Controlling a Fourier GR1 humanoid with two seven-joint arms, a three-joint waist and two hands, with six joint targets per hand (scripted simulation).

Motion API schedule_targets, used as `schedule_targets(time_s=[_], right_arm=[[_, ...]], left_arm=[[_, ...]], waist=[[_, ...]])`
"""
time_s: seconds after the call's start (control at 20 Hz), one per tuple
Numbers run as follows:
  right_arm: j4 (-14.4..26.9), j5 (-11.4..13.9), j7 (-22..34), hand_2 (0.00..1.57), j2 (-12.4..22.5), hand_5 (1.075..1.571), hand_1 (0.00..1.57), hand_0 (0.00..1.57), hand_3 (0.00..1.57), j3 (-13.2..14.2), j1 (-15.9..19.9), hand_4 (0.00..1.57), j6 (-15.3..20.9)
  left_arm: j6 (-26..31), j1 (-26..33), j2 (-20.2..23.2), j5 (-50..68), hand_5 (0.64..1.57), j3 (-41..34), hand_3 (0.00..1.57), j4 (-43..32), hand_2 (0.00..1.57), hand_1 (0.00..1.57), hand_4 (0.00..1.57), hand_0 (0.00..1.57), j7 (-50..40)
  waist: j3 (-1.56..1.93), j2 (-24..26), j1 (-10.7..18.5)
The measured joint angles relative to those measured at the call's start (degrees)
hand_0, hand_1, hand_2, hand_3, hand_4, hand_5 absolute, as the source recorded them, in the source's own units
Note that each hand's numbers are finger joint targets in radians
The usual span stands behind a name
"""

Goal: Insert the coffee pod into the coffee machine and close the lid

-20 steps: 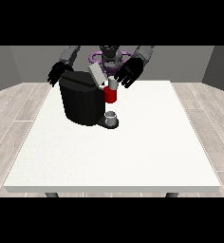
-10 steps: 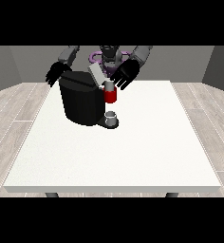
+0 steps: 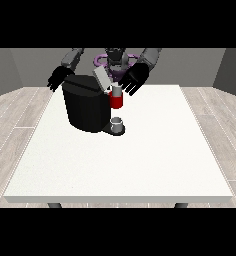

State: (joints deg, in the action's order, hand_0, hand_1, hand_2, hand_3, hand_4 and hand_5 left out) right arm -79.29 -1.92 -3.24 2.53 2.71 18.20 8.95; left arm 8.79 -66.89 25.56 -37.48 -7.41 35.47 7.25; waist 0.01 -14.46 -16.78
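Now, with the hand at the view's right (image 3: 135,79), push the grey pod down into the red holder of the black boxy coffee machine (image 3: 87,105).

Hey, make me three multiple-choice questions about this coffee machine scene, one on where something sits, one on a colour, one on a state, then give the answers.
1. Where does the black coffee machine stand on the large white table?
A. towards the far edge, left of the view's middle
B. at the near right corner
C. at the near edge, in the middle

2. What colour is the thing at the machine's spout?
A. green
B. red
C. yellow

3. How is the machine's grey lid?
A. missing
B. flat shut
C. tilted up

Answers: A, the machine sits near the robot, left of centre; B, a red thing shows there above a small grey cup; C, the lid slants upward beside the black robot hand at the view's right.
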Motion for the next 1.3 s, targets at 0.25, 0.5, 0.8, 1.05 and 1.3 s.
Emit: schedule_targets(time_s=[0.25,0.5,0.8,1.05,1.3], right_arm=[[0.96,-0.98,-1.05,0.0,0.47,1.571,0.0,0.0,0.0,1.12,-0.05,0.45,-0.69],[-1.05,-0.33,0.04,0.0,0.16,1.571,0.0,0.0,0.0,-0.03,-0.82,0.44,-0.39],[-0.5,-0.83,0.54,0.0,0.87,1.571,0.0,0.0,0.0,1.21,0.44,0.36,-0.23],[-0.15,-0.06,-0.45,0.0,-0.06,1.571,0.0,0.0,0.0,0.63,-0.22,0.4,0.74],[0.47,-0.23,-0.93,0.0,0.01,1.571,0.0,0.0,0.0,1.0,0.05,0.43,0.77]], left_arm=[[-0.88,0.39,-1.36,-0.37,1.571,0.24,1.17,0.37,1.27,1.22,0.48,1.22,-0.21],[-0.96,0.72,-0.56,-0.37,1.571,-0.44,1.09,-0.54,1.23,1.2,0.46,1.2,0.41],[-0.52,-0.1,-0.42,-1.09,1.571,0.06,0.98,-0.28,1.15,1.11,0.41,1.11,0.64],[-0.21,-0.47,-0.02,-1.96,1.571,0.53,0.96,-0.38,1.12,1.06,0.37,1.06,0.75],[-0.86,-0.23,-0.57,-2.59,1.571,0.82,0.9,-0.14,1.09,1.02,0.37,1.02,0.82]], waist=[[0.05,-0.18,0.52],[0.09,-0.37,-0.45],[0.09,-1.02,0.18],[0.09,-1.25,0.4],[0.08,-0.96,0.93]])
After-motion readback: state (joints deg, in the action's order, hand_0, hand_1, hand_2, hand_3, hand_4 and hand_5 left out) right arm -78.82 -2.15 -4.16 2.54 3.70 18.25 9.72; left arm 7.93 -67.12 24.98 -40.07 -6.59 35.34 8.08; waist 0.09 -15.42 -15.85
